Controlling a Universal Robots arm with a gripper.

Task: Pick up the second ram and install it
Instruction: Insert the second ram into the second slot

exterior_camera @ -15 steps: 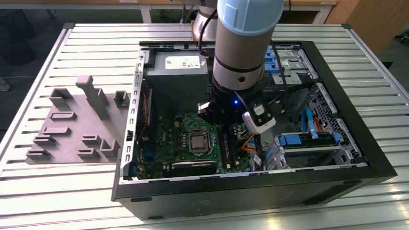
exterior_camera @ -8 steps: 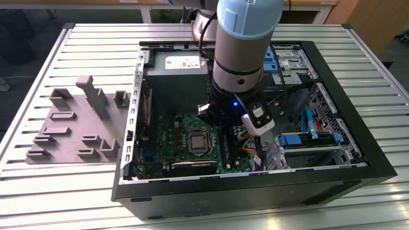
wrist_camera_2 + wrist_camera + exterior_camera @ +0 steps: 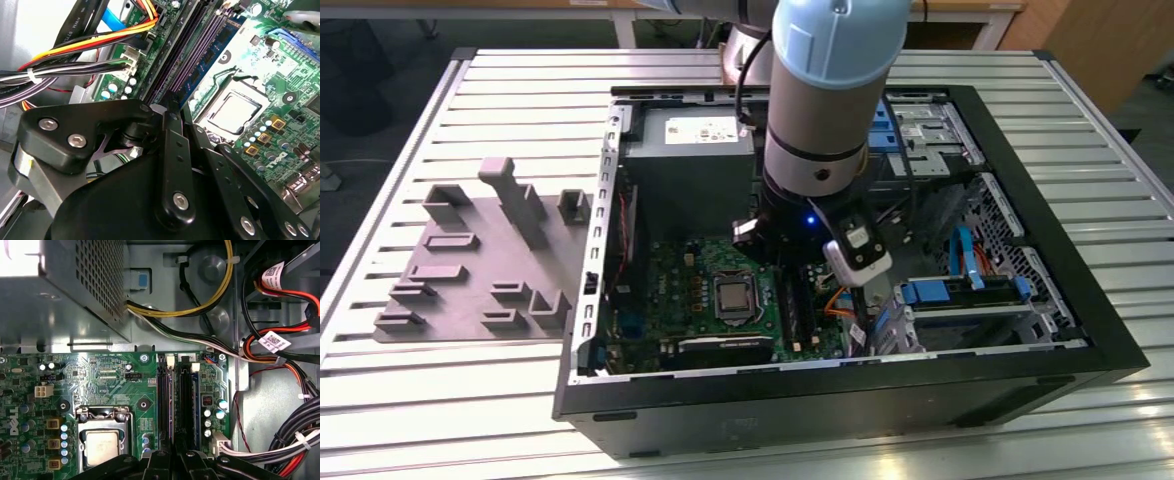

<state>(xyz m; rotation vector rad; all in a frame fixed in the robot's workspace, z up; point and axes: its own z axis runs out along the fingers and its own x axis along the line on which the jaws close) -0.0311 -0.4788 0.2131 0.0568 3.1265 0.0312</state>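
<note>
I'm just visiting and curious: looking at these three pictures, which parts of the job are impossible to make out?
- Gripper fingertips: in both wrist views its own black linkage covers them, so open or shut is unclear.
- RAM slots: the near ends are cut off behind the linkage in the first wrist view; whether the second ram is seated is unclear.
- Exterior view: the arm blocks the far ends of the slots on the motherboard.

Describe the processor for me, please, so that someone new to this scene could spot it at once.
Look into the open black computer case on the slatted table, at the green motherboard lying inside it. The processor sits beside the long black memory slots: the board's one square, silver metal plate, held in a metal frame.
</note>
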